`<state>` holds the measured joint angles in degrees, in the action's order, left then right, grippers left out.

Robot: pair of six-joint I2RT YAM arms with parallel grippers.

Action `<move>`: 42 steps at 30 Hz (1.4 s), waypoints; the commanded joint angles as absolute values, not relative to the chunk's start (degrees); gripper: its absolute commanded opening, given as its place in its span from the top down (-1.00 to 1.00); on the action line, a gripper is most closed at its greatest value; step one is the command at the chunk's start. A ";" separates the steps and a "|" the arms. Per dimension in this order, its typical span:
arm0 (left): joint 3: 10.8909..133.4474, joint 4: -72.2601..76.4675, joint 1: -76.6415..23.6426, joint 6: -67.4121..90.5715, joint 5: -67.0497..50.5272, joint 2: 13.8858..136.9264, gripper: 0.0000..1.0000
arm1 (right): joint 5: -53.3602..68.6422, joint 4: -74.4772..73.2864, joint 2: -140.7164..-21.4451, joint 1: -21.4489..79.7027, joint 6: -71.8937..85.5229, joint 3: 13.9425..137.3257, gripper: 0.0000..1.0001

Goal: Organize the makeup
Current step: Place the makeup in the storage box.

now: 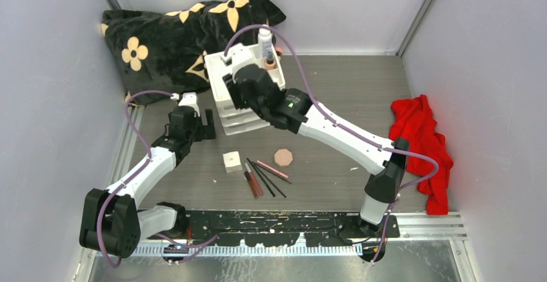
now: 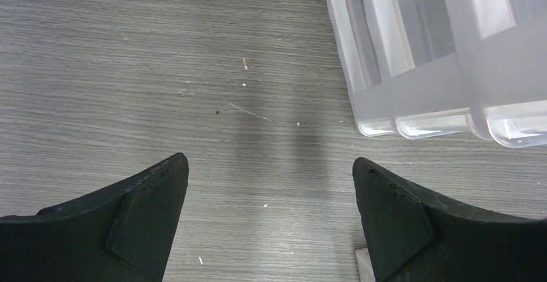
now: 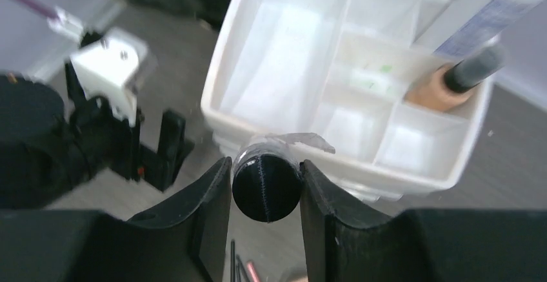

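Right gripper (image 3: pixel 266 177): I am pinching a black-capped tube (image 3: pixel 266 195) across its round cap.
Left gripper (image 2: pixel 271 166): I am hanging spread wide and empty beside the drawer unit (image 2: pixel 413 101).
Compartment tray (image 3: pixel 222 111): its near rim is sitting just beyond my right fingertips, with the white bottle (image 3: pixel 480 11) and tan bottle (image 3: pixel 435 91) standing in its far corner.
Tube handling: I am judging it light, stiff, smooth and apt to roll, with the cap's sides giving the surest hold.
White square box (image 1: pixel 232 161), pink compact (image 1: pixel 283 157): lying on the table, well apart from both grippers.
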<state>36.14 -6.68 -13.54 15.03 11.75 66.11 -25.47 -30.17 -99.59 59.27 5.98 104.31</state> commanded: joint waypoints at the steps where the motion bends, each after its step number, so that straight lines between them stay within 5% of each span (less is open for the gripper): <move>1: 36.83 -4.57 -13.82 15.73 11.43 65.57 -0.95 | -28.33 -31.11 -98.75 56.60 2.20 112.88 0.73; 35: 36.91 -4.31 -13.86 15.92 10.81 65.68 -0.95 | -25.57 -23.89 -114.91 46.41 -0.16 123.93 0.72; 42: 36.85 -4.31 -13.80 15.91 10.81 65.66 -0.96 | -24.94 -25.59 -116.28 46.18 -0.32 124.54 0.36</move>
